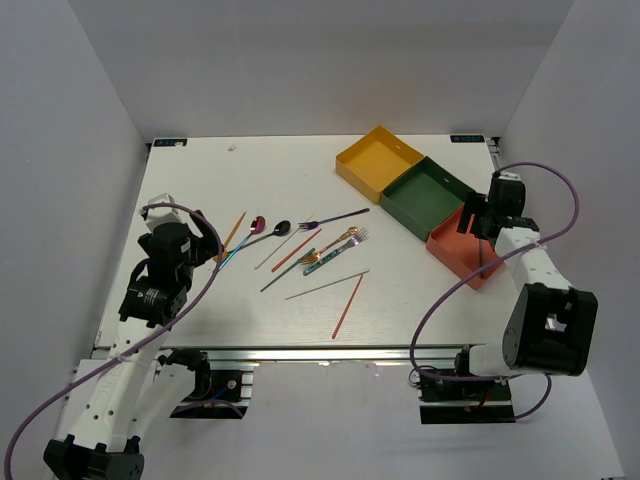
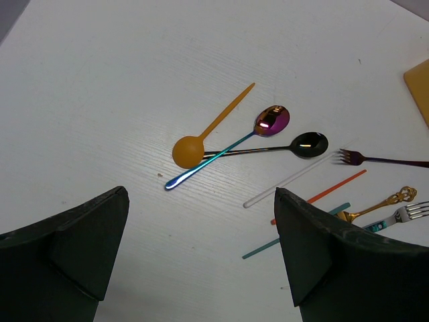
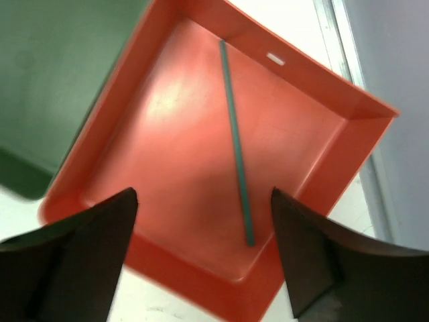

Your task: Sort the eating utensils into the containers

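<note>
**Desk:** How far along is the sorting?

**Photographer:** Barely started, by the look of it. One teal chopstick point(image 3: 236, 147) lies slantwise on the floor of the red-orange tray point(image 3: 167, 134), the nearest of the three on the right. The right gripper point(image 3: 201, 201) hangs directly above it, fingers apart and nothing between them. The dark green tray point(image 1: 425, 197) and the yellow tray point(image 1: 378, 160) beyond it show nothing inside.

**Desk:** And what's left?

**Photographer:** Nearly everything. The loose utensils lie scattered mid-table. An orange spoon point(image 2: 191, 151), a purple-pink spoon point(image 2: 271, 121) and a dark spoon point(image 2: 310, 144) are bunched at the left, their handles crossing. To their right are a purple fork point(image 2: 352, 157), a gold fork point(image 1: 345, 238) and several chopsticks, with a long red chopstick point(image 1: 348, 305) nearest the arms. The left gripper point(image 2: 201, 201) hovers near the spoons, fingers spread wide and empty.

**Desk:** Room to work?

**Photographer:** The trays run in a touching diagonal row from the far middle to the right. The red-orange one sits at the table's point(image 1: 200, 180) right edge, close to the white side wall, so the right arm has little slack there. The left and far-left surface is bare. The crossed spoon handles look likely to nudge one another when one is lifted.
</note>
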Action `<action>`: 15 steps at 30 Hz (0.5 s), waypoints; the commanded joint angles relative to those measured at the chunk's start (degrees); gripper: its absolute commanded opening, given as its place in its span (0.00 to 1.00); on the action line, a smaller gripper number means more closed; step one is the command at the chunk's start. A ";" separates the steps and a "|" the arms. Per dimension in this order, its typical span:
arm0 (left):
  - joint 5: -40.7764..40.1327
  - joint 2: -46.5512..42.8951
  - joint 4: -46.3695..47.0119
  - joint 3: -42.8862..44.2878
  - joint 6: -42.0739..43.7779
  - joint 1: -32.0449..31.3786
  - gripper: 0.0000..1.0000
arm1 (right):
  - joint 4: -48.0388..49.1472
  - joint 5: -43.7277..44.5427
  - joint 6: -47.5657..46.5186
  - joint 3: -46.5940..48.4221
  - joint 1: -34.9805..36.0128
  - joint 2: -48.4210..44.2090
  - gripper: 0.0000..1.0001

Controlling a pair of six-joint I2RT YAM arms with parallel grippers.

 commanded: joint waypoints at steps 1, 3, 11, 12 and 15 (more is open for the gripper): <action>0.44 -0.78 1.10 0.25 0.22 -0.26 0.98 | -1.12 -5.00 3.73 2.95 0.68 -5.33 0.89; 0.27 -0.87 1.19 0.25 0.22 -0.26 0.98 | -3.31 -7.56 7.25 2.95 4.87 -7.79 0.89; -0.53 -0.78 0.93 0.34 0.14 -0.26 0.98 | -12.39 4.11 30.27 1.22 31.62 -12.98 0.89; -0.53 -0.69 0.84 0.43 0.14 -0.26 0.98 | -8.11 -3.27 32.99 -0.72 32.05 -13.59 0.89; -0.61 -0.60 0.93 0.43 0.14 -0.26 0.98 | -3.66 9.21 40.11 -6.45 42.83 -15.36 0.89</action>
